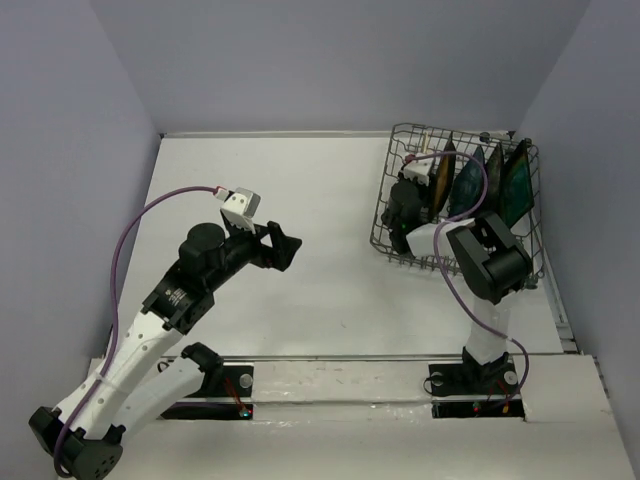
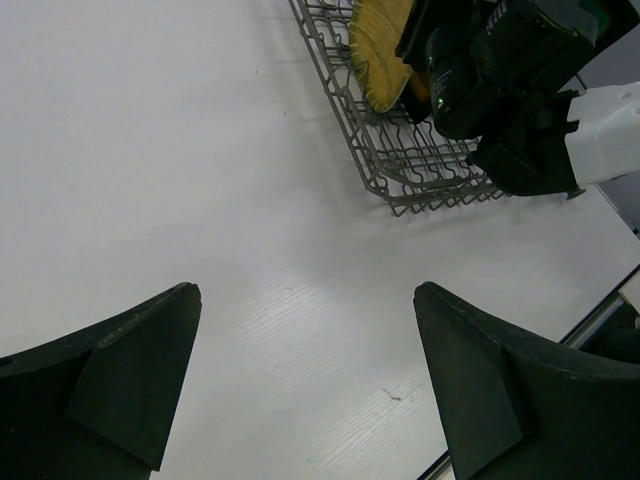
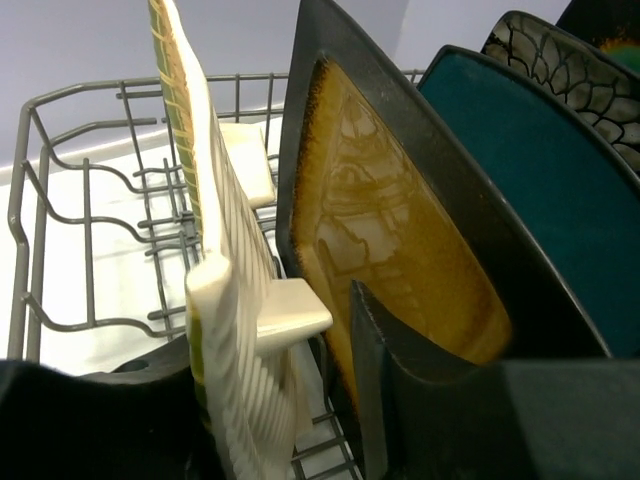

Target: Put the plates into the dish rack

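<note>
The dish rack (image 1: 385,205) stands at the far right of the table with several plates upright in it. In the right wrist view the yellow-tan gridded plate (image 3: 225,300) stands on edge between my right gripper's (image 3: 265,330) fingers. The right finger (image 3: 420,410) is clear of the plate, with a gap showing, so the jaws are open. Behind it stand the amber plate (image 3: 390,230), the dark teal plate (image 3: 540,190) and the black floral plate (image 3: 570,65). My left gripper (image 1: 290,248) hovers open and holding nothing over the middle of the table (image 2: 305,295).
The rack's wire wall (image 3: 60,180) rises close on the left of the gridded plate. From the left wrist, the rack's near corner (image 2: 400,170) and the right arm (image 2: 520,90) show at the upper right. Grey walls enclose the table.
</note>
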`<state>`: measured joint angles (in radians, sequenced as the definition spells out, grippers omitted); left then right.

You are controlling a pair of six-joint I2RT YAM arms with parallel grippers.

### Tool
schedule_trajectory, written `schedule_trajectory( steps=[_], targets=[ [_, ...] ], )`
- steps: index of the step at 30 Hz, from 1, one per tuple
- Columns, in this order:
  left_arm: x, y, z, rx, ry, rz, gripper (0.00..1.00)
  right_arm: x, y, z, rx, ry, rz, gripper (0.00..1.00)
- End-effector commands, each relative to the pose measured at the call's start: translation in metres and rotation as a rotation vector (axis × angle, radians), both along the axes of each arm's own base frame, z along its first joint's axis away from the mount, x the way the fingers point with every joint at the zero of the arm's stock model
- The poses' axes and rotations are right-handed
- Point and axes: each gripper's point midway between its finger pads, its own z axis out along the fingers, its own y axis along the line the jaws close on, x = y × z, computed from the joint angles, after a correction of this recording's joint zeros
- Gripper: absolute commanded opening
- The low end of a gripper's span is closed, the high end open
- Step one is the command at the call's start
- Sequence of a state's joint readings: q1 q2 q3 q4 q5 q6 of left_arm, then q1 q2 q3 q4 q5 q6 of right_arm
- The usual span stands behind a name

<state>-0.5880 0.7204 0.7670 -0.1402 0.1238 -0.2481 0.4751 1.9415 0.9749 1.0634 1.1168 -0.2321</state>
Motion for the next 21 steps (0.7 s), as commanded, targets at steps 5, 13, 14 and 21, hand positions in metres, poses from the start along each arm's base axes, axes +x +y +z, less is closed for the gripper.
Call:
schedule_trajectory(
  steps=[5,13,14,21],
  targets=[
    [0.004,-0.003,0.006,-0.013,-0.031,-0.001,0.99,-0.017,0.007,0.039,0.1,-0.143,-0.009,0.56],
    [0.006,0.0,0.004,-0.003,-0.027,0.019,0.99,-0.024,0.01,0.06,0.151,-0.12,0.051,0.77],
    [0.007,0.001,0.003,0.0,-0.025,0.024,0.99,-0.025,0.013,0.061,0.168,-0.112,0.07,0.81],
    [0.014,0.01,0.003,0.014,-0.032,0.088,0.99,-0.047,0.029,0.098,0.393,-0.185,0.261,1.0]
  ],
)
